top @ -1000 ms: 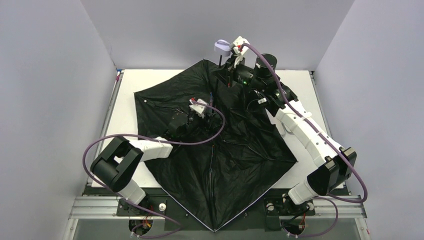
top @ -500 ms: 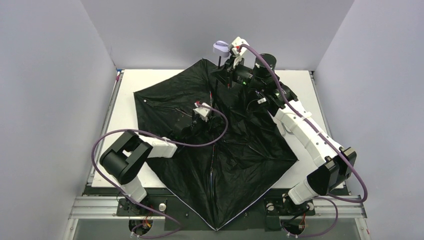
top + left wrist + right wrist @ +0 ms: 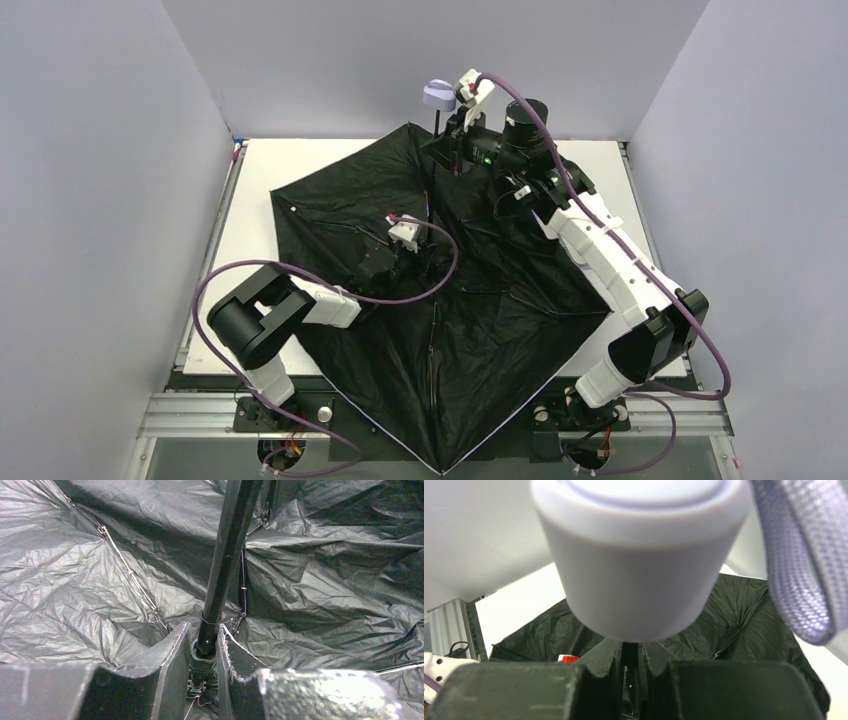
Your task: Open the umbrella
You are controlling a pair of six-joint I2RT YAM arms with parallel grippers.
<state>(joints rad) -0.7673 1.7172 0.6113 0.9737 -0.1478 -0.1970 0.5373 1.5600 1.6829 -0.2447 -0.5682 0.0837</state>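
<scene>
The umbrella [image 3: 480, 300] lay spread black-side-up on the counter [image 3: 300, 160], its shaft [image 3: 227, 555] rising from its middle to the knob [image 3: 437, 95]. The right gripper [image 3: 630, 667] clamped the shaft just under the knob. The left gripper [image 3: 202, 650] straddled the shaft's lower end, jaws narrow, whether gripping unclear.

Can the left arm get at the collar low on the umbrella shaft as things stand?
Probably yes. The left gripper straddles the umbrella shaft at that collar, with no rib or fabric between; whether it grips, I cannot tell. The right gripper holds the shaft up by the knob, well clear.
</scene>
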